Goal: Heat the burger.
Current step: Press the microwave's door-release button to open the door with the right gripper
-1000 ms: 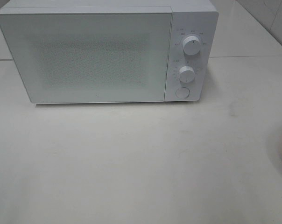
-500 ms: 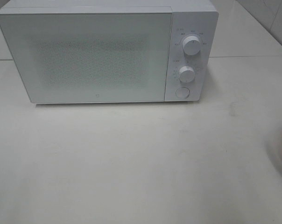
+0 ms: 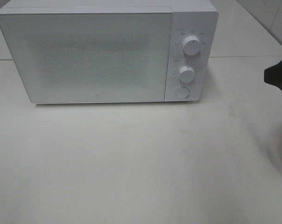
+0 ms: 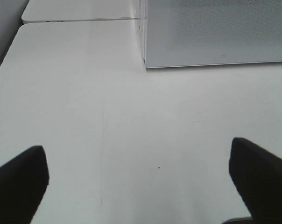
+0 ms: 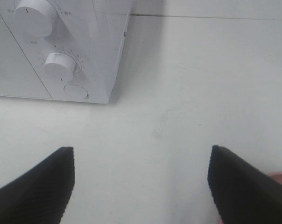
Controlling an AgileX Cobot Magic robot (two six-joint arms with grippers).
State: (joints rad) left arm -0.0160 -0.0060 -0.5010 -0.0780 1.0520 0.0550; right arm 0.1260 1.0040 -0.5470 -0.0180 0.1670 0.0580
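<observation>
**Counting What Is Sitting Here**

One white microwave (image 3: pixel 99 56) is sitting on one pale table (image 3: pixel 131 163). Two round knobs are sticking out of its front, an upper knob (image 3: pixel 191 46) and a lower knob (image 3: pixel 186 73), with one round button (image 3: pixel 182 92) under them. Two grippers are showing, the left gripper (image 4: pixel 136 154) and the right gripper (image 5: pixel 141 151), each spreading two dark fingers (image 4: pixel 19 186). One pink edge (image 5: pixel 281 178) is showing too.
</observation>
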